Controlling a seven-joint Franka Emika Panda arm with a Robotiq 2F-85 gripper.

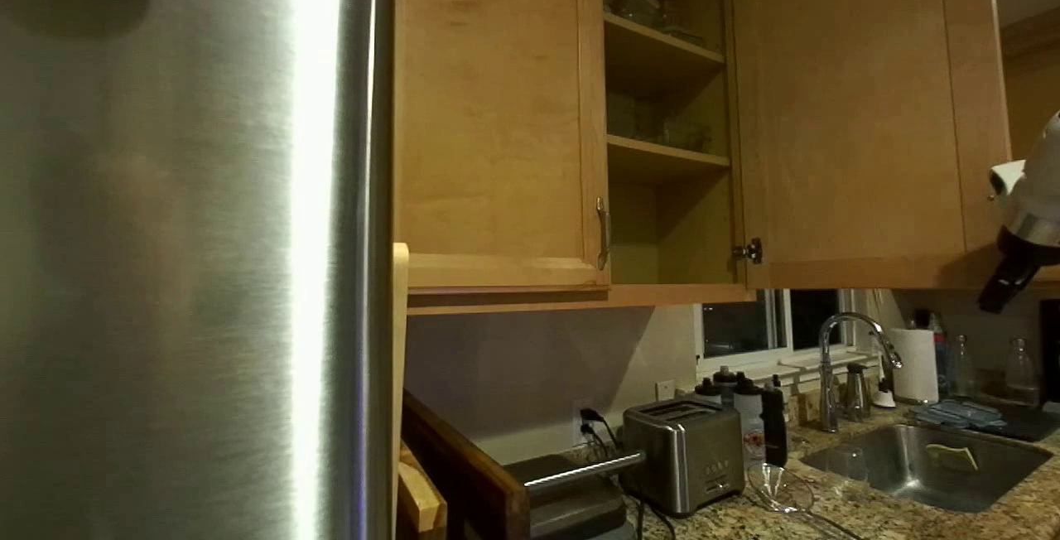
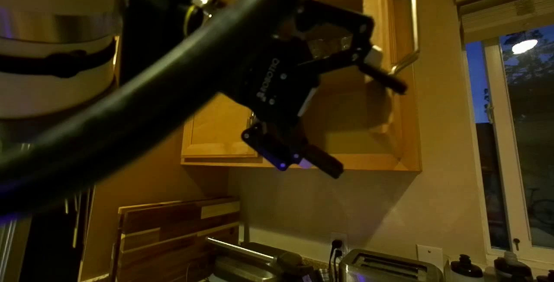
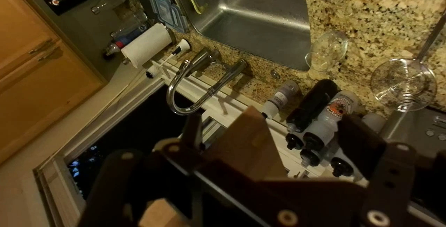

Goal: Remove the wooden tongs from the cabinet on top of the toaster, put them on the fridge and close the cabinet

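Okay, I'm holding my pincer point(image 2: 372, 131) spread apart; the cabinet point(image 1: 691, 229) is standing open behind it, and the toaster point(image 1: 683, 457) is sitting lower down.

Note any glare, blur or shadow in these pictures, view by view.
In an exterior view, a white glare stripe runs down the fridge; in an exterior view, a thick dark tube crosses the foreground, blurred; in both exterior views, a slanting shadow falls on the wall below the cabinet; in the wrist view, the jaws look very dark and the sink shows bright highlights.
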